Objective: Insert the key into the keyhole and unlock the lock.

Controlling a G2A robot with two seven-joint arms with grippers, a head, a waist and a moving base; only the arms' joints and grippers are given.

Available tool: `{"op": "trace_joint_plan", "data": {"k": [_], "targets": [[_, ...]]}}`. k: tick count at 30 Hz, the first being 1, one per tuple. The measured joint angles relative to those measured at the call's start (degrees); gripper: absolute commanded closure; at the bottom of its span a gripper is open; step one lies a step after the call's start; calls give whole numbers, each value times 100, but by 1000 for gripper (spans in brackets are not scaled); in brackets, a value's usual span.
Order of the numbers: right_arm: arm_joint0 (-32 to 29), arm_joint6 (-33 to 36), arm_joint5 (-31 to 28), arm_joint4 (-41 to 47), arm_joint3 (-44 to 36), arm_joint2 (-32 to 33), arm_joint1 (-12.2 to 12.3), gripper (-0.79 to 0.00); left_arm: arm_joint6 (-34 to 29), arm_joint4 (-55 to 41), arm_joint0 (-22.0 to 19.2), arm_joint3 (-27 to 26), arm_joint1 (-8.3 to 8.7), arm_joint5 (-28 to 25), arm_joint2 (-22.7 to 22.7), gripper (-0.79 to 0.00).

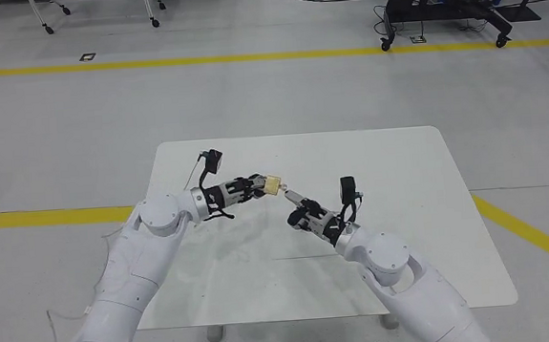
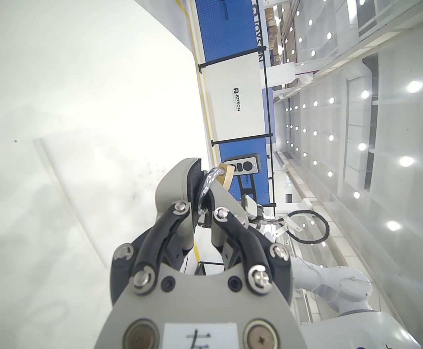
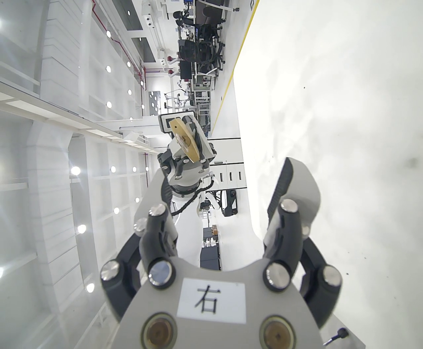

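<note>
A brass padlock [image 1: 272, 184] hangs over the middle of the white table [image 1: 398, 162], held by my left gripper [image 1: 259, 184]. In the left wrist view that gripper [image 2: 206, 175] is shut on the silver shackle [image 2: 207, 186], and the brass body [image 2: 228, 176] sticks out past the fingertips. My right gripper [image 1: 293, 198] is just right of the lock and points at it. In the right wrist view it [image 3: 224, 175] stands open with nothing between its fingers. Farther off, the padlock's [image 3: 183, 140] keyhole face is turned toward it.
Both arms meet over the table's centre, and bare tabletop [image 1: 217, 165] lies on all sides of them. Grey floor with yellow lines [image 1: 247, 56] surrounds the table. A black wheeled frame [image 1: 445, 15] stands far off at the back right.
</note>
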Motion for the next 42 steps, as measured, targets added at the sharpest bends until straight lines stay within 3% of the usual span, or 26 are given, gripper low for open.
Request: {"op": "trace_joint_plan", "data": {"k": [7, 12, 18, 21, 23, 32, 42], "targets": [[-78, 247, -359, 195, -6, 142, 5, -385, -135, 134, 37, -99, 25, -1, 24, 0], [-20, 253, -262, 221, 65, 129, -13, -379, -156, 163, 30, -97, 27, -91, 44, 0], [124, 243, -264, 300, 208, 48, -58, -323, -154, 179, 23, -96, 29, -174, 58, 0], [200, 237, -271, 381, 294, 26, -82, -209, -145, 187, 26, -101, 31, -218, 60, 0], [223, 248, -284, 441, 322, 34, -91, 0, -147, 182, 30, -104, 34, -238, 56, 0], [204, 545, -228, 636, 346, 142, -88, 0, -99, 232, 64, -153, 48, -347, 47, 0], [354, 1145, 474, 1569, 488, 399, -88, 0, 358, 972, 287, -559, 105, -924, 55, 0]]}}
